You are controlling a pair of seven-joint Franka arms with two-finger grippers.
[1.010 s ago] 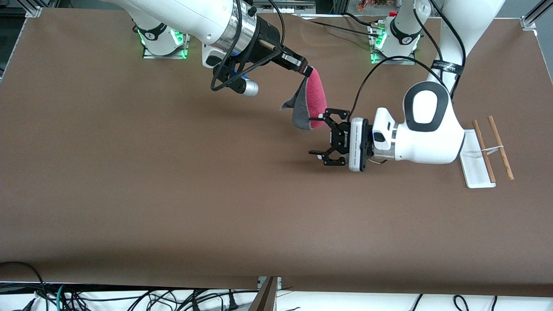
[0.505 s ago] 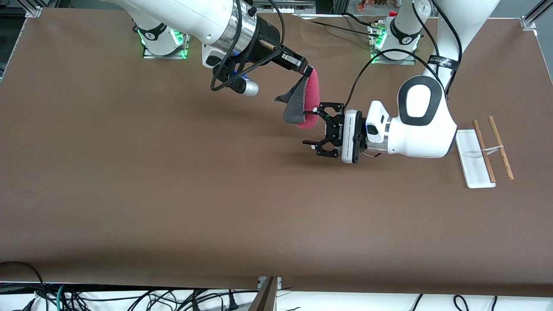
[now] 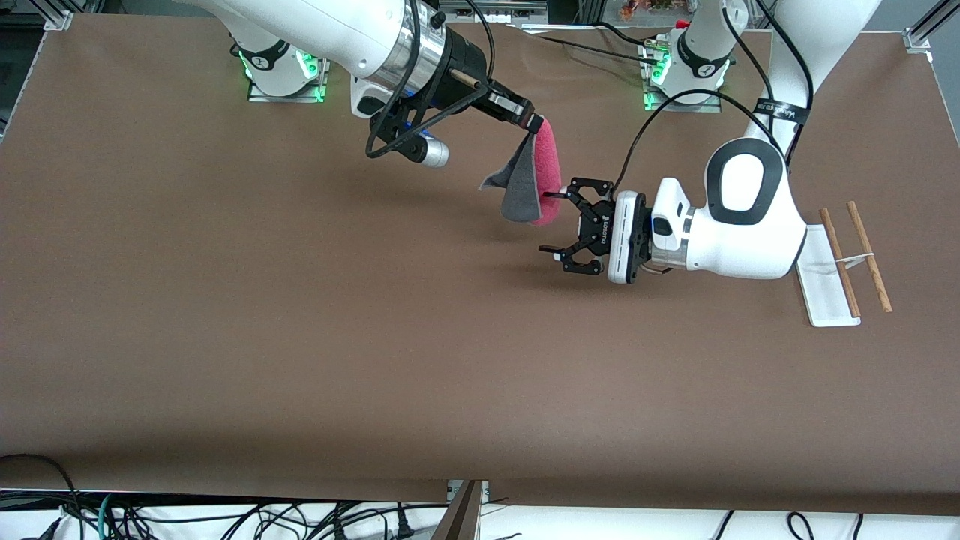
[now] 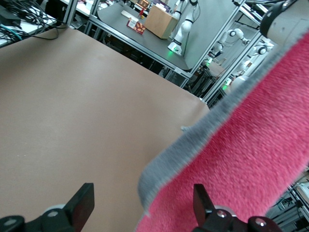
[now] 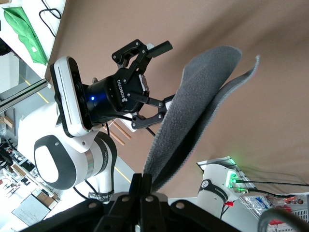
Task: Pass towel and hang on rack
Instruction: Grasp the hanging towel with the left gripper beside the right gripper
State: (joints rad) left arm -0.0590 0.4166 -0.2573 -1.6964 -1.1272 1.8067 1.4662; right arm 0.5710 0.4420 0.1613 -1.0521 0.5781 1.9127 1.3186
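The towel (image 3: 541,176) hangs in the air over the middle of the table, pink side toward the left arm, grey side away from it. My right gripper (image 3: 534,123) is shut on its top corner; its pinched fingers (image 5: 147,186) show in the right wrist view under the grey cloth (image 5: 193,111). My left gripper (image 3: 548,223) is open beside the towel's lower edge, one fingertip against the pink face. In the left wrist view the pink cloth (image 4: 251,159) fills the space by one finger of the open left gripper (image 4: 142,208). The rack (image 3: 840,262) stands toward the left arm's end of the table.
The left gripper (image 5: 166,75) also shows in the right wrist view, open beside the cloth. The brown table (image 3: 300,337) is bare nearer the camera. Cables hang below the table's front edge (image 3: 225,517).
My left gripper moved in toward the towel, then drew back a little toward the rack. The towel swayed. The right gripper stayed put.
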